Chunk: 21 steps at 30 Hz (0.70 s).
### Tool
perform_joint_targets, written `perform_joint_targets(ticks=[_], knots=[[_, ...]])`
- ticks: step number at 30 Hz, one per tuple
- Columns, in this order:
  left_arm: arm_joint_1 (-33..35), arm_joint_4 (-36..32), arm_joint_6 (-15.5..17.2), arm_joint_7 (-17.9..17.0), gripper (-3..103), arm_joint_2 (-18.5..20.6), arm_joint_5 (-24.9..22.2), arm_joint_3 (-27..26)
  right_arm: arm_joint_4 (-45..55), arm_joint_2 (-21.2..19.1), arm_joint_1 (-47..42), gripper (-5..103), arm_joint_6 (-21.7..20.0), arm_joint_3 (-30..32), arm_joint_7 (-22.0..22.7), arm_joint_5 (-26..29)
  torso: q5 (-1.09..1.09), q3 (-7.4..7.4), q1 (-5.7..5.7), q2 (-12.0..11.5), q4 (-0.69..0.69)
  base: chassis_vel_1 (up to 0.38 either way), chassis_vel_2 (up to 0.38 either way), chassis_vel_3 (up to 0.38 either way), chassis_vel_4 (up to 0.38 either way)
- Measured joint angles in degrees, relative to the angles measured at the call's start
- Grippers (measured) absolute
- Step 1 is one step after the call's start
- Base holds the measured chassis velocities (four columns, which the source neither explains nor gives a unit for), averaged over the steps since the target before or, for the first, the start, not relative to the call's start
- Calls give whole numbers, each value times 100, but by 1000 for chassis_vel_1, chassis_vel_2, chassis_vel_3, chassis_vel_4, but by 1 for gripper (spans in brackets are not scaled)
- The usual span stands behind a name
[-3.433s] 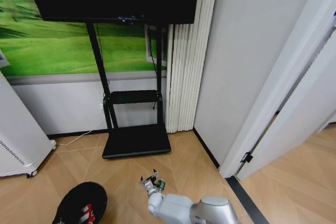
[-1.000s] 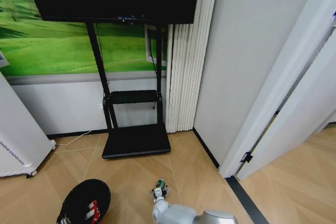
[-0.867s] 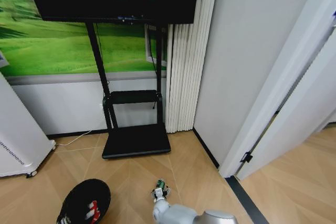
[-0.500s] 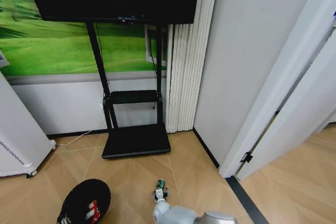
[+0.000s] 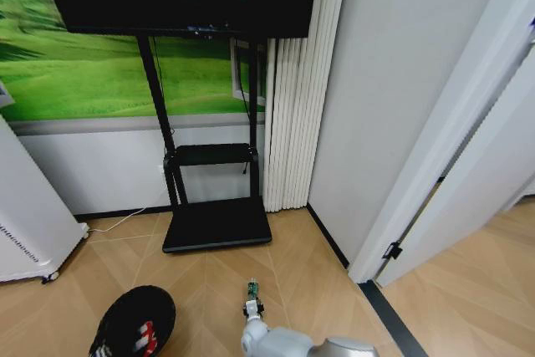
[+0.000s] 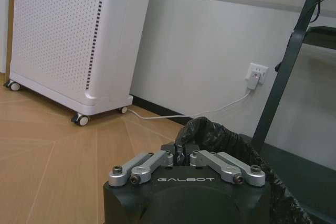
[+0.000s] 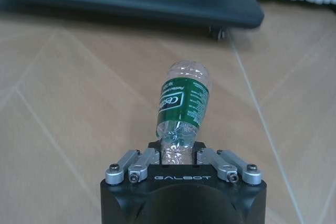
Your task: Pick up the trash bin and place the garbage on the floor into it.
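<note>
One piece of garbage is in hand: the right tool pinches the clear bottle by its neck end, so the bottle's long axis runs straight out ahead of the tool, tilted slightly, green label facing up, clear of the floor. In the head view the bottle is to the right of the black trash bin, near but apart. The bin's open mouth therefore lies toward the robot's left of the right tool. The left tool is pressed together on the bin's bag-lined rim, holding the bin. Red-and-white wrappers lie inside it.
</note>
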Motion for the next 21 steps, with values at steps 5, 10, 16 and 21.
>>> perform_joint_targets(ticks=[5,10,16,21], knots=[[-147,-281,167,-247,8,262,-123,-112,349,-1,350,24,421,-51,-33,-639,0,0,0,0,-3,0,0,0,0],[-152,-320,203,-288,8,323,-194,-206,895,-198,592,24,1038,-260,-297,-1642,0,0,0,0,0,0,0,0,0],[-166,-297,207,-272,8,322,-216,-216,933,-327,1035,24,2215,-625,-1184,-2992,0,0,0,0,-1,0,0,0,0],[-165,-270,204,-238,8,316,-247,-256,960,-378,1279,24,2752,-727,-1629,-3565,0,0,0,0,-1,0,0,0,0]])
